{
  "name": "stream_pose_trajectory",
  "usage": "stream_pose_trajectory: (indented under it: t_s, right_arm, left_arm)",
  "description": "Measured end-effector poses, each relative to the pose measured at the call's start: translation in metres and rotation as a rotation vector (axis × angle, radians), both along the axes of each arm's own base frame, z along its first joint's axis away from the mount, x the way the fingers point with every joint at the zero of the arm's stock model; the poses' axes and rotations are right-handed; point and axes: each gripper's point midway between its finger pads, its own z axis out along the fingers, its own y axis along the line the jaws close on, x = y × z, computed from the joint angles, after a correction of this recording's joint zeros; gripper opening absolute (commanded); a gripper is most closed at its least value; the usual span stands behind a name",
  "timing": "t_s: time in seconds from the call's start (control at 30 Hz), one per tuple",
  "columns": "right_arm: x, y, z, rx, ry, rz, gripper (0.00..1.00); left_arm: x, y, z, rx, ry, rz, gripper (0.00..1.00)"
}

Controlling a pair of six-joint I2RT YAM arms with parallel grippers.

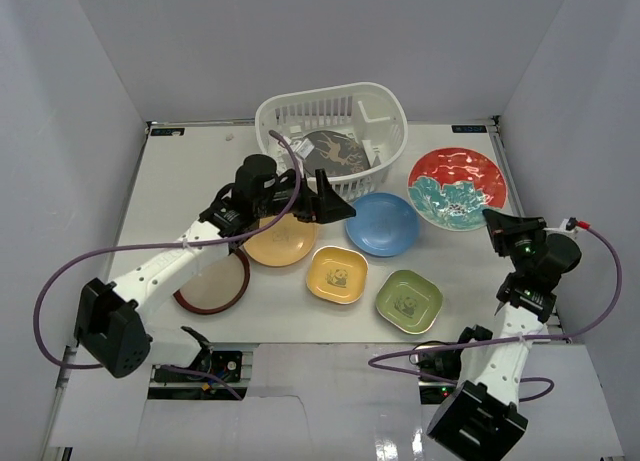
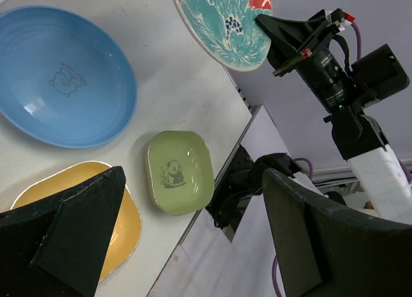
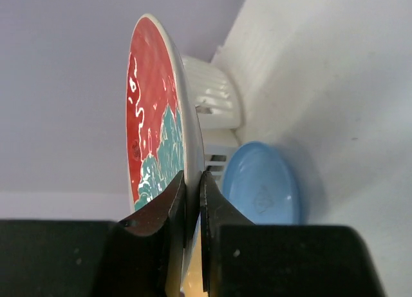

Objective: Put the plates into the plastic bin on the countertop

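My right gripper (image 1: 497, 224) is shut on the near rim of the red-and-teal floral plate (image 1: 457, 186) at the back right, and the rim sits between its fingers (image 3: 192, 181). The white plastic bin (image 1: 300, 116) stands at the back with the dark grey patterned plate (image 1: 338, 151) inside. My left gripper (image 1: 335, 203) is open and empty, just in front of the bin and above the countertop (image 1: 180, 181). The blue plate (image 1: 382, 224), orange-yellow plate (image 1: 280, 241), yellow panda plate (image 1: 337, 274), green panda plate (image 1: 409, 301) and brown-rimmed plate (image 1: 212, 284) lie on the counter.
White walls close in the counter on the left, back and right. The near edge has dark cut-outs at the arm bases. The left arm's purple cable (image 1: 290, 146) arches beside the bin.
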Motion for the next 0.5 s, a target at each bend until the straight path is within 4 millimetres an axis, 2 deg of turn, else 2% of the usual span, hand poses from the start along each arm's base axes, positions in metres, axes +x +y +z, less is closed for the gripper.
stream_pose_trajectory:
  t_s: [0.13,0.23,0.33,0.5]
  right_arm:
    - [0.005,0.026,0.038,-0.019,-0.101,0.13,0.08]
    - [0.005,0.048,0.058,-0.026,-0.162,0.229,0.08]
    - [0.005,0.071,0.065,-0.026,-0.192,0.325,0.08]
    - [0.003,0.106,0.06,-0.008,-0.179,0.461,0.08]
  left_arm:
    - [0.019,-0.021,-0.006,-0.029,0.058,-0.007,0.98]
    - [0.036,-0.039,-0.011,-0.043,0.086,-0.01,0.96]
    - [0.05,-0.056,-0.02,-0.04,0.109,-0.016,0.9]
    - [0.059,-0.074,-0.031,-0.039,0.132,-0.022,0.72]
